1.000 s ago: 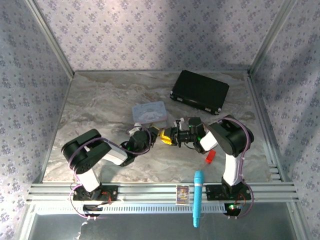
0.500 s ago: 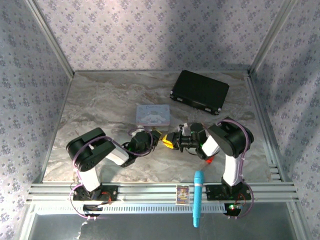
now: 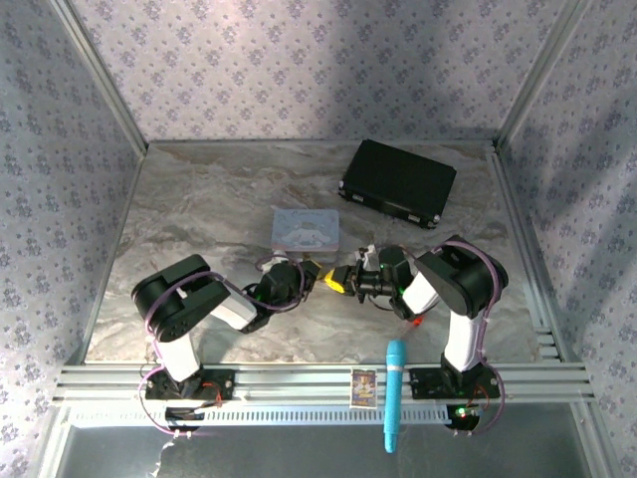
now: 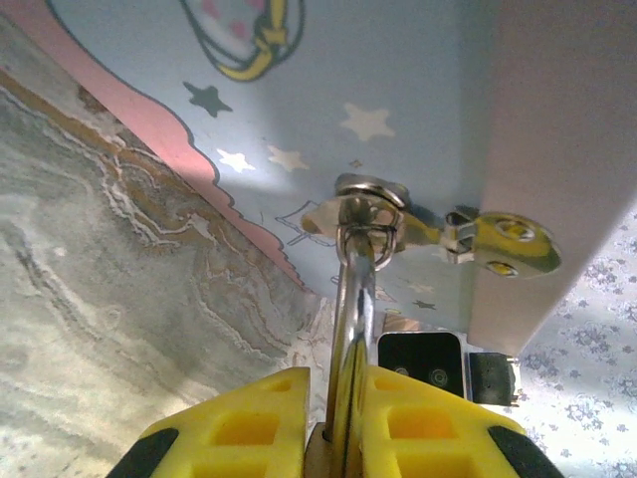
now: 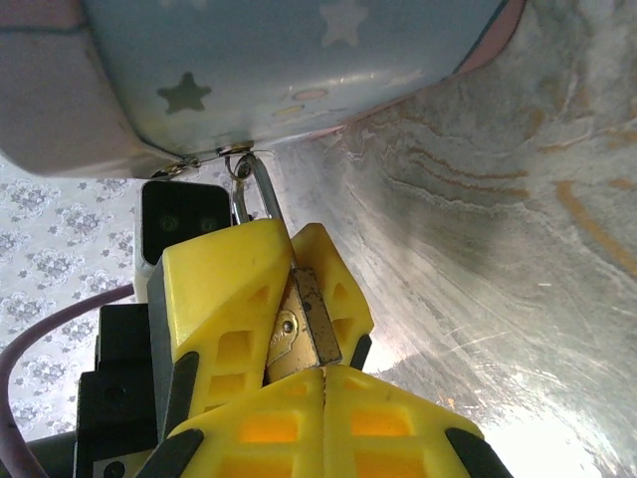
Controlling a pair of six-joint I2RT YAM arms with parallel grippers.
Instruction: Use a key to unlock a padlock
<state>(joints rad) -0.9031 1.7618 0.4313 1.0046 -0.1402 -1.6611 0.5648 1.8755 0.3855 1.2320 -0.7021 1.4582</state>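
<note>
Marbled bench [image 3: 199, 209], where just on the near side of the pale blue tin [image 3: 306, 229] my left gripper [image 4: 336, 393] pinches the padlock [image 5: 294, 334] by its flat brass body, right gripper [image 5: 323, 383] pressed together at its base; tiny, rigid, slick, I judge, so hold those flats.

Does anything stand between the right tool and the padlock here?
Nothing visible does. The shut right tool sits right at the brass padlock, which the left tool clamps, its shackle hooked through the latch of the blue tin.
</note>
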